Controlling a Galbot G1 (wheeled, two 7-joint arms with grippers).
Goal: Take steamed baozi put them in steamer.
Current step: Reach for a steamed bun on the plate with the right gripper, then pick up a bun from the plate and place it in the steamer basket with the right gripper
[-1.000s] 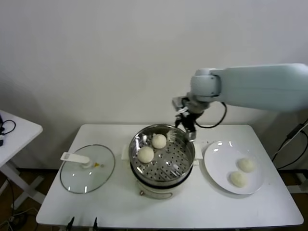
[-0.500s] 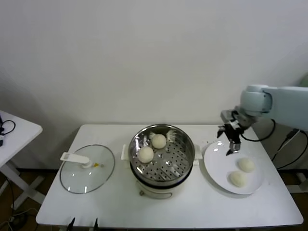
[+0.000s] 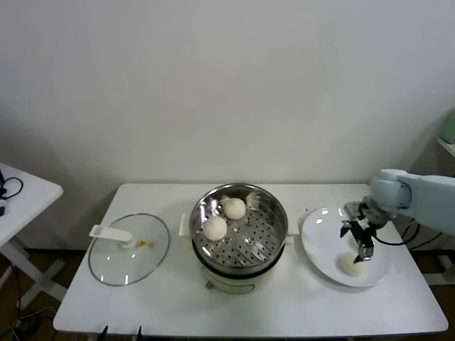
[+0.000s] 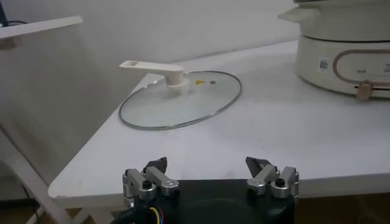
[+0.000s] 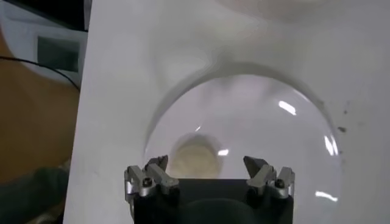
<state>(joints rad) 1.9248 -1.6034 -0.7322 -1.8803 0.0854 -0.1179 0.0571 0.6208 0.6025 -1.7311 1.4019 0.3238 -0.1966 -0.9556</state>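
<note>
The steamer (image 3: pixel 279 226) stands mid-table on its white pot base and holds two baozi (image 3: pixel 234 208) (image 3: pixel 215 227). A white plate (image 3: pixel 323 234) lies to its right with one baozi (image 3: pixel 350 265) showing near its front edge. My right gripper (image 3: pixel 361 253) is open low over the plate and covers the spot just behind that bun. In the right wrist view a baozi (image 5: pixel 192 155) lies on the plate (image 5: pixel 274 140) just beyond the open right gripper (image 5: pixel 207 161). My left gripper (image 4: pixel 207 162) is open and empty, low at the table's front left edge.
A glass lid (image 3: pixel 131 249) with a white handle lies flat left of the steamer; it also shows in the left wrist view (image 4: pixel 183 103), with the pot base (image 4: pixel 347 42) beyond. A small white side table (image 3: pixel 21 192) stands at far left.
My right gripper has swung from above the steamer's back right rim, rightward and down, to low over the plate. It now hides the farther baozi there. The steamer's two buns have not moved.
</note>
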